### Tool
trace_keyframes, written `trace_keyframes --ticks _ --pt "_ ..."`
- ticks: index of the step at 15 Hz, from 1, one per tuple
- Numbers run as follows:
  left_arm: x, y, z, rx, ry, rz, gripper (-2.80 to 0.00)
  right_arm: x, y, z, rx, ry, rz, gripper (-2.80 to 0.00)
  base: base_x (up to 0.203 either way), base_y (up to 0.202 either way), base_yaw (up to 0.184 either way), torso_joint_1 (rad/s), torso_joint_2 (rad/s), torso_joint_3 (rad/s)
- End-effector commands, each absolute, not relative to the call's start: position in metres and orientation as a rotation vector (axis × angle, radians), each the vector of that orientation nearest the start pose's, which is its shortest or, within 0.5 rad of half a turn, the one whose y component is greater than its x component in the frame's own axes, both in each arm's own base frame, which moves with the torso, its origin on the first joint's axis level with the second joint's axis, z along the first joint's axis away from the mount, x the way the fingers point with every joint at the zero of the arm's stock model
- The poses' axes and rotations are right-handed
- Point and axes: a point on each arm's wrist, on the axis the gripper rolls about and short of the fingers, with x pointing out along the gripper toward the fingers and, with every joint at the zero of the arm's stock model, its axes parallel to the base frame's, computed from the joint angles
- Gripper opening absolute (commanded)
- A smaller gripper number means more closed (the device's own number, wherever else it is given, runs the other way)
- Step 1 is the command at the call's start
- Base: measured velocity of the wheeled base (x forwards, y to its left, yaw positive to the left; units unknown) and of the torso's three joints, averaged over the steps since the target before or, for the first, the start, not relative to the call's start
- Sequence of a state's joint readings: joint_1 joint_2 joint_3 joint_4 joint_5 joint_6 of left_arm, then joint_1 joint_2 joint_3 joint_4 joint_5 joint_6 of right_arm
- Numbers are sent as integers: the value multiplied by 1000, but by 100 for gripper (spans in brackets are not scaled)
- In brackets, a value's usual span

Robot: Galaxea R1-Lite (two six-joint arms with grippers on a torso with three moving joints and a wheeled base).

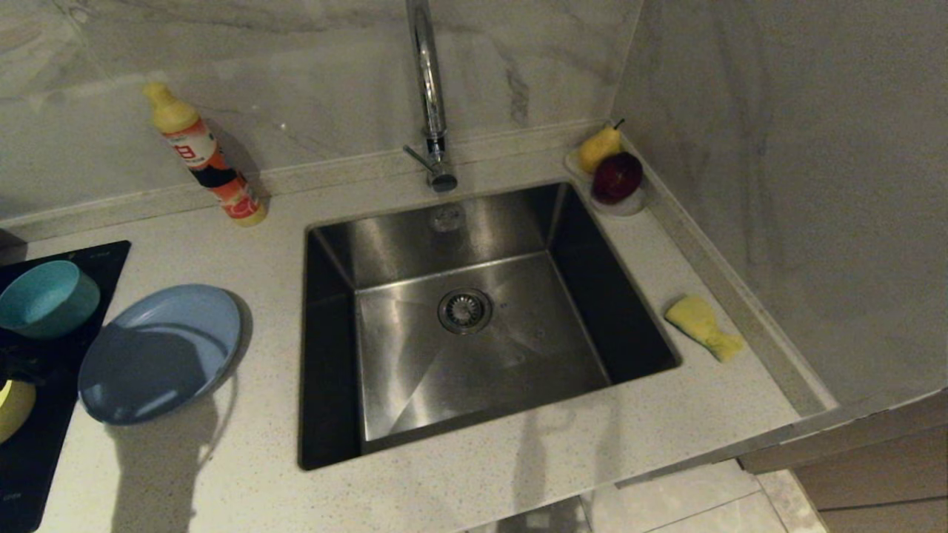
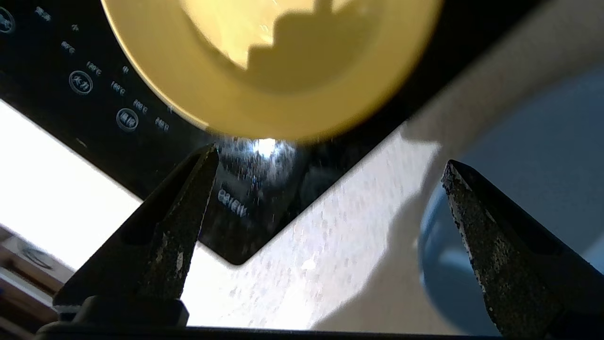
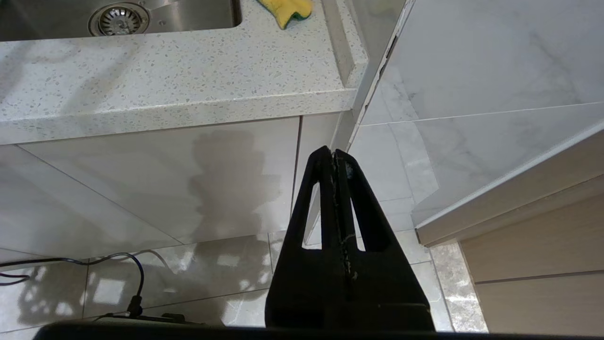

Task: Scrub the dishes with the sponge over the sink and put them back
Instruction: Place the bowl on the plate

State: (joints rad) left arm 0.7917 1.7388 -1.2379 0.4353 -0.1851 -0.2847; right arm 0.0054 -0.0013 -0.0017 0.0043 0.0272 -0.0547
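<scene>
- Ahead of my left gripper [image 2: 330, 160]: yellow bowl [image 2: 273, 71] on the black cooktop [image 2: 56, 94], just past the fingertips and toward one finger's side, not centred between them.
- Plate [image 2: 533, 189] sits beside the other finger [image 2: 476, 226], on the counter [image 2: 330, 245]; teal bowl [image 1: 46, 296] farther back on the cooktop.
- Left fingers spread wide, holding nothing, touching nothing I can see.
- Sponge [image 1: 702, 326] lies on the counter right of the sink [image 1: 474, 326], long axis slanted toward the wall; my right arm is the nearer one.
- Right gripper [image 3: 336, 160] parked low in front of the cabinet, fingers pressed together, empty.
- Judgement: nothing scrubbed yet; first grab looks like the yellow bowl's rim.
</scene>
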Motion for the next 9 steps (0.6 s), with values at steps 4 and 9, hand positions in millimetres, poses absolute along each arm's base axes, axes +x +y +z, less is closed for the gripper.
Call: trace_keyframes --ticks 4,9 --pt "217 214 205 -568 761 628 0 -23 0 75 -56 -1 34 -280 0 0 0 0 0 0" --pt "234 231 186 -516 777 599 0 -23 0 75 -55 1 34 -280 0 0 0 0 0 0"
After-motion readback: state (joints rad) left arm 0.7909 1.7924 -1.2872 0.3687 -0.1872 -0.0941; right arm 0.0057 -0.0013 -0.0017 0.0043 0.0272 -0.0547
